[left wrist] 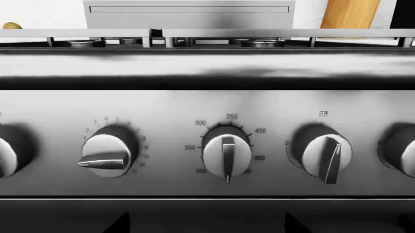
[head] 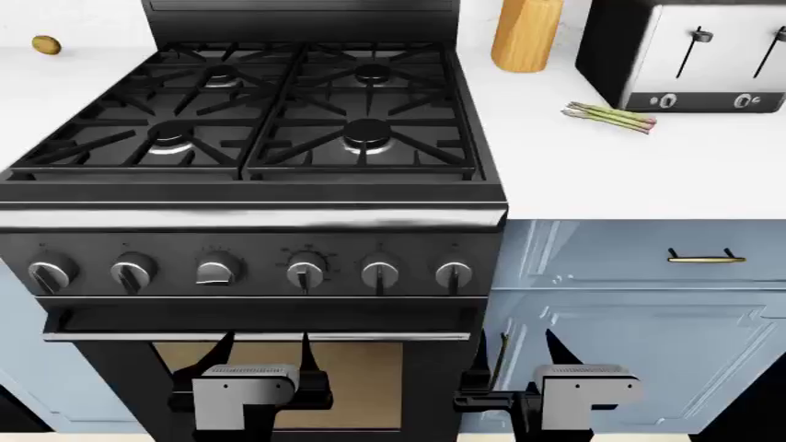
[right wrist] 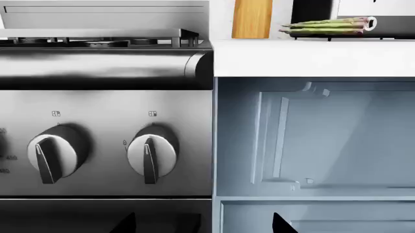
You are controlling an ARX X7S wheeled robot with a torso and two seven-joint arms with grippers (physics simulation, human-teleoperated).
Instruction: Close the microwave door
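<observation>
Stove [head: 246, 216] knob dial [left wrist: 226, 151] markings: 200, 250, 300, 350, 400, 450.

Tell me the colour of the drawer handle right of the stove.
Brass-gold, on the pale blue drawer front; the drawer handle shows best in the head view.

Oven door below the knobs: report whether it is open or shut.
Shut. In the head view the oven door stands flush under its handle bar, window facing forward, no gap.
</observation>
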